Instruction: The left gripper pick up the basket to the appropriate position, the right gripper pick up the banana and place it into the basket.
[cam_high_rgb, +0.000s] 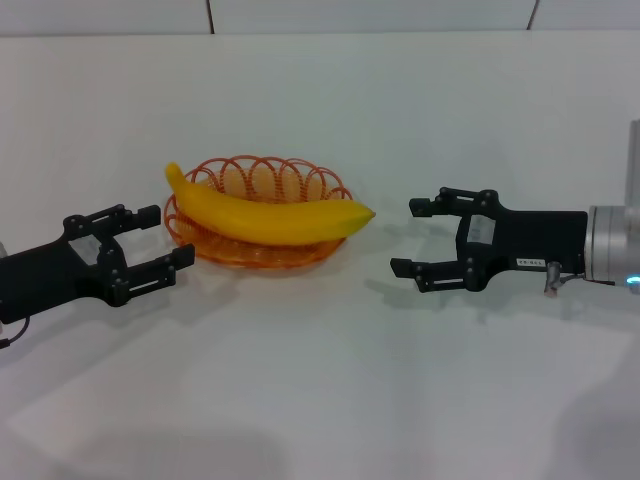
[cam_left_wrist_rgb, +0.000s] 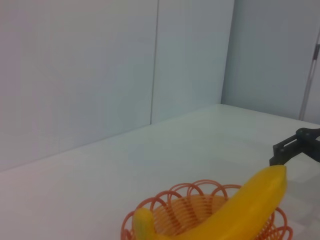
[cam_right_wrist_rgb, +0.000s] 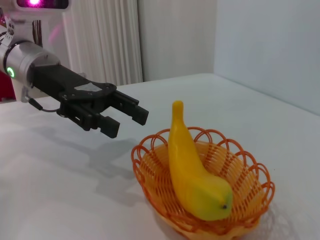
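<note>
Starting at the fingers, both pairs are seen spread wide and holding nothing: the left gripper (cam_high_rgb: 160, 247) is held just beside the basket (cam_high_rgb: 255, 257) at its left end, with the fingers pointed toward the rim, while the right gripper (cam_high_rgb: 413, 237) is held apart from the basket on its right side, fingertips facing the banana's tip across a gap of bare table (cam_high_rgb: 320, 380). The banana (cam_high_rgb: 265, 215) is found lying lengthwise in the basket, which rests on the table; its stem end sticks out past the rim toward the left gripper and its blunt tip overhangs the rim toward the right gripper. By the look of things the task is judged essentially complete, so the main risk lies in any further motion. If the left gripper is moved toward the basket, the light wire basket could be nudged or tipped, and the overhanging banana, being smooth and longer than the bowl, could be rolled out. A sweep of the right gripper toward the basket could catch the protruding tip with the same result. The depth of the basket and how the banana is cradled against its inner wall are shown only in the right wrist view, where the left gripper (cam_right_wrist_rgb: 122, 118) is also seen raised above the table. In the left wrist view only a fingertip of the right gripper (cam_left_wrist_rgb: 295, 149) is shown beyond the banana.
</note>
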